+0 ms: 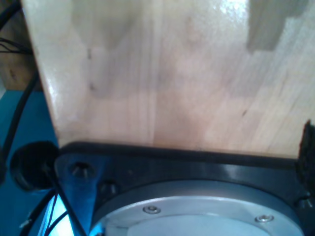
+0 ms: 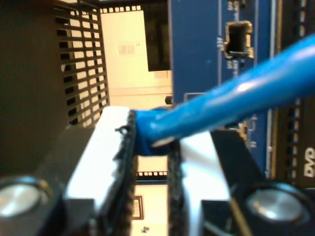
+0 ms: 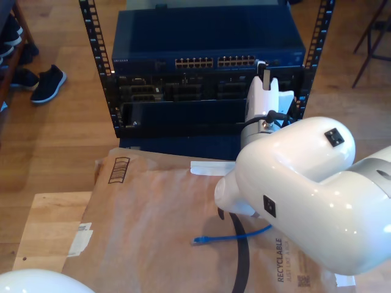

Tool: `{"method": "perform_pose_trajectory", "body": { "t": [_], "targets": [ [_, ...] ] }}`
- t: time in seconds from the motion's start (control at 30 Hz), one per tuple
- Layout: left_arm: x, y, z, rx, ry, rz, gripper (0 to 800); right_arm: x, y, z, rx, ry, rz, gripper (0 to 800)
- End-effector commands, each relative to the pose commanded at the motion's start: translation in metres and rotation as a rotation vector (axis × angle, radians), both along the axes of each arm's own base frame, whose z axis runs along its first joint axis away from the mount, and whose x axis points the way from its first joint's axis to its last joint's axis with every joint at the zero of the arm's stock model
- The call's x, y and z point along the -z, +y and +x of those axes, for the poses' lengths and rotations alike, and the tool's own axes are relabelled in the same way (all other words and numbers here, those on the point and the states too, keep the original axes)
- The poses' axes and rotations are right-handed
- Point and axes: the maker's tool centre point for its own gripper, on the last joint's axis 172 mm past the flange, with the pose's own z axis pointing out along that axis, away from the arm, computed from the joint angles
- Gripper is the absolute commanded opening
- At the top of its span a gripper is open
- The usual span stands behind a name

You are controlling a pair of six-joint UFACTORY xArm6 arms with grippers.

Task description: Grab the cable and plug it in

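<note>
Right now my second gripper (image 2: 151,162) is clamped on the cable (image 2: 231,98), a thin, glossy bright blue cord pinched between two white fingers (image 2: 96,157) whose inner faces carry dark, rough-edged padding; in the second wrist view the cord runs out from the jaws as a smooth blurred band, and the plug end at the pinch is too soft to make out. Past it stands a dark blue panel (image 2: 197,54) with a small square metal-rimmed port (image 2: 238,40), and beside that a black perforated metal wall (image 2: 81,64). In the exterior view the second gripper (image 3: 264,79) is held up at the front of the network rack (image 3: 208,43) — a navy box between black drilled rails, with rows of small ports along its face — toward the exterior view's right. The cable's (image 3: 229,237) free end lies near, on creased brown paper (image 3: 159,207), its small connector tip pointing to the exterior view's left; the rest is hidden under the rounded, glossy white arm (image 3: 305,183). The first wrist view looks along pale, smooth wooden board (image 1: 167,73) with a black bracket and a grey metal ring near the lens — I cannot tell how my first gripper's jaws stand.
</note>
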Motion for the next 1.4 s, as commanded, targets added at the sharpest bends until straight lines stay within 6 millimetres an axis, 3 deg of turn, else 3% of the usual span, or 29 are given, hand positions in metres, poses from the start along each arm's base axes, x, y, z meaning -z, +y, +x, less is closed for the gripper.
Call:
{"method": "perform_pose_trajectory", "body": {
  "t": [0.27,1.4],
  "targets": [
    [0.0,0.0,0.0,0.0,0.0,0.0,800,0.007,0.001,0.014,-0.007,0.009,0.004,0],
    [0.0,0.0,0.0,0.0,0.0,0.0,800,0.011,0.003,0.021,-0.029,0.01,-0.011,0]
  ]
}}
